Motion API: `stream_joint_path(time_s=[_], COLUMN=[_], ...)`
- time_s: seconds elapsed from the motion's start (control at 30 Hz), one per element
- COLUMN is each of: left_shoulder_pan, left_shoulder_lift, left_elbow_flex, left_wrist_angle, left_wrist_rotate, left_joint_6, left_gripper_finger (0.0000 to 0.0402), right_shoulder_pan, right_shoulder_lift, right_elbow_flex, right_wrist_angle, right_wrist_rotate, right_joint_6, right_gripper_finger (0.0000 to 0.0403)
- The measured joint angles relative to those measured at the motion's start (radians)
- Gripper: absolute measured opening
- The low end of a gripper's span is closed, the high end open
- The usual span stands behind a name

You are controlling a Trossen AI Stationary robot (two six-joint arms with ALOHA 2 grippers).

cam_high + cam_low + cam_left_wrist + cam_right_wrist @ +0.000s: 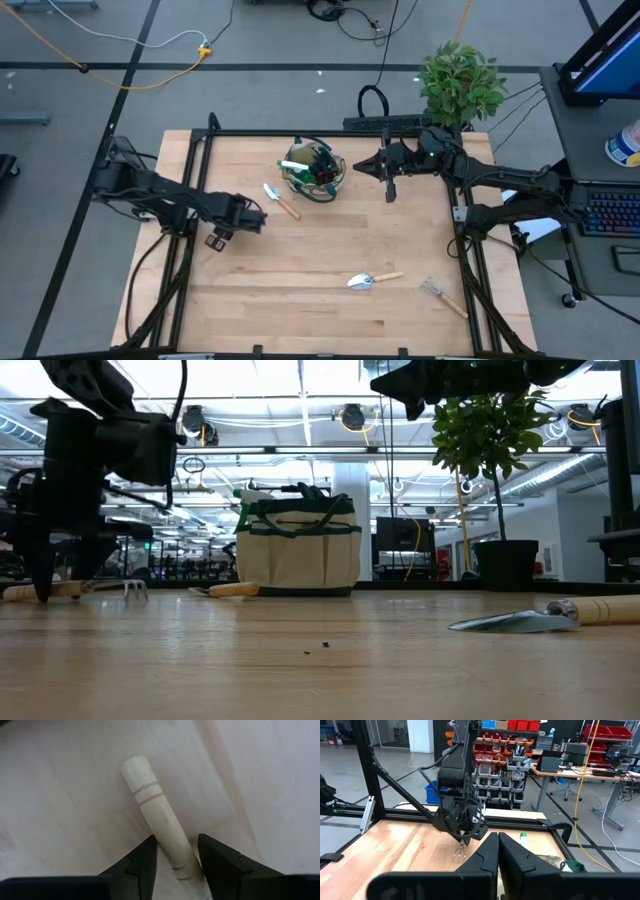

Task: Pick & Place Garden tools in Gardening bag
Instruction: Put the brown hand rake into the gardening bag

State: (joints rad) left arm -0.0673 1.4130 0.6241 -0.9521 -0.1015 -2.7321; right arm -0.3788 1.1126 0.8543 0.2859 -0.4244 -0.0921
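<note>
On the counter [300, 290], the left gripper [176, 857] has its fingers grasping a hand rake [157, 820] by its stiff, light, smooth wooden handle; the right gripper [497, 845] hangs clenched, empty.

My left gripper [216, 240] sits low at the table's [300, 290] left. My right gripper [391, 190] hangs just right of the gardening bag [313, 170].

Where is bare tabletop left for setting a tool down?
The widest bare patch is the table's near-left area, bordered by the left hand and the trowel. The strip between that trowel and the gardening bag is also bare. Crowded around the bag, beside another trowel.
</note>
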Motion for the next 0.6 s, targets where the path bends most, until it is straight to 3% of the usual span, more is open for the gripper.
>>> stream_joint_path(time_s=[0.43,0.6], left_shoulder_pan=[-0.026,-0.026], left_shoulder_lift=[0.082,0.082], left_elbow_flex=[0.004,0.003], left_wrist_angle=[0.063,0.067], left_wrist_rotate=[-0.049,-0.055], left_joint_6=[0.047,0.108], left_gripper_finger=[0.0148,0.0105], right_shoulder_pan=[-0.007,-0.007], right_shoulder_lift=[0.0,0.0], right_elbow_flex=[0.0,0.0], right_wrist_angle=[-0.006,-0.007], right_wrist_rotate=[0.0,0.0], right_joint_6=[-0.001,0.0], right_gripper_finger=[0.0,0.0])
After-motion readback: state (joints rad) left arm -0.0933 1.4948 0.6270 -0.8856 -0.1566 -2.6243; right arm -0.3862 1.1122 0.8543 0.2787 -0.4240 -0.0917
